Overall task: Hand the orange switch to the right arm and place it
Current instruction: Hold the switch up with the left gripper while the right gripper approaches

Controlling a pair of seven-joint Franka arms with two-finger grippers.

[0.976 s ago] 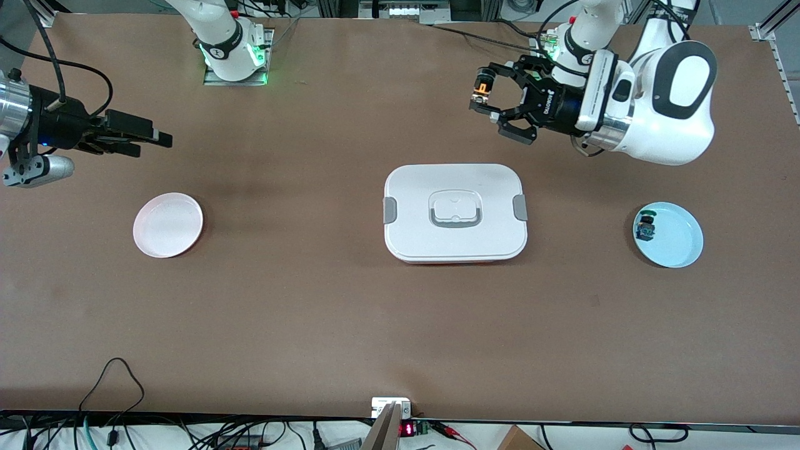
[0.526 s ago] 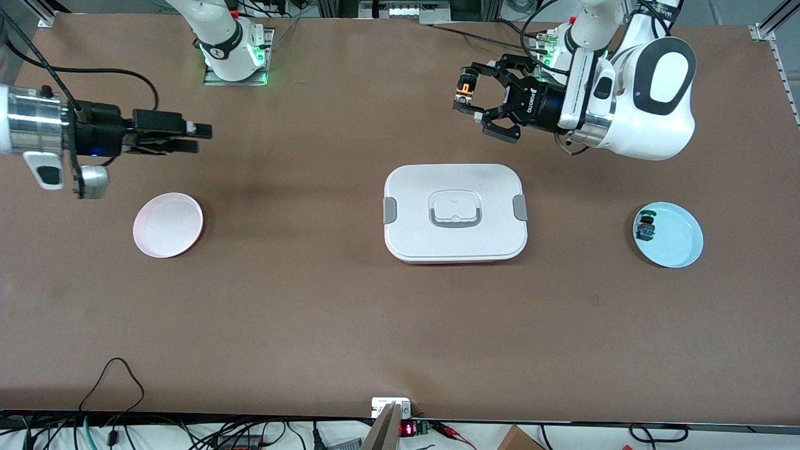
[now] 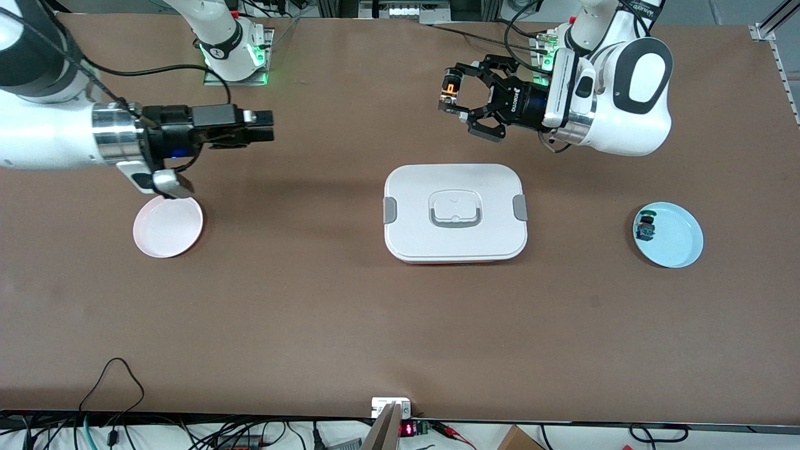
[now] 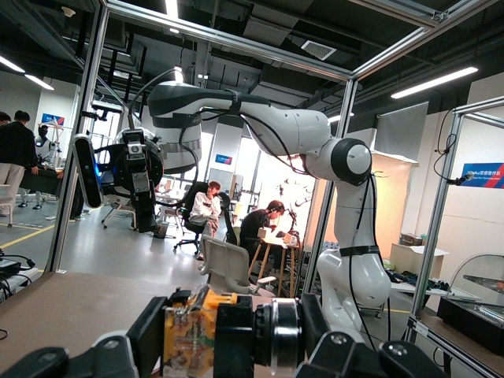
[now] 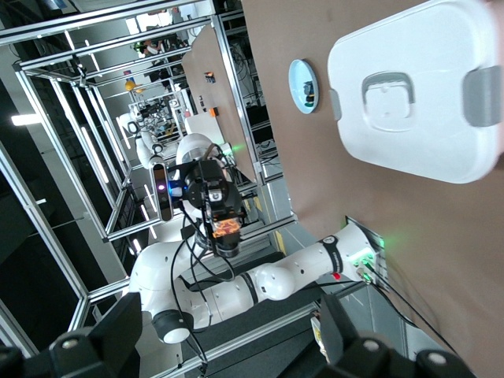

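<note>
The orange switch (image 3: 448, 92) is up in the air, pinched in my left gripper (image 3: 450, 99), the black claw, which is shut on it over bare table between the white box and the left arm's base. In the left wrist view the orange switch (image 4: 191, 331) sits between the pads of that left gripper (image 4: 228, 337). My right gripper (image 3: 267, 127) points level toward it, open and empty, over bare table between the pink plate and the box. The right wrist view shows the orange switch (image 5: 226, 229) straight ahead, with the right gripper (image 5: 236, 346) standing wide.
A white lidded box (image 3: 455, 212) sits mid-table. A pink plate (image 3: 167, 226) lies toward the right arm's end. A blue plate (image 3: 675, 240) toward the left arm's end holds a small black part with blue-green pieces (image 3: 645, 227).
The right arm has swung in from the table's end toward the middle, its open gripper closing the gap to the switch. The left gripper has carried the switch a little toward it.
</note>
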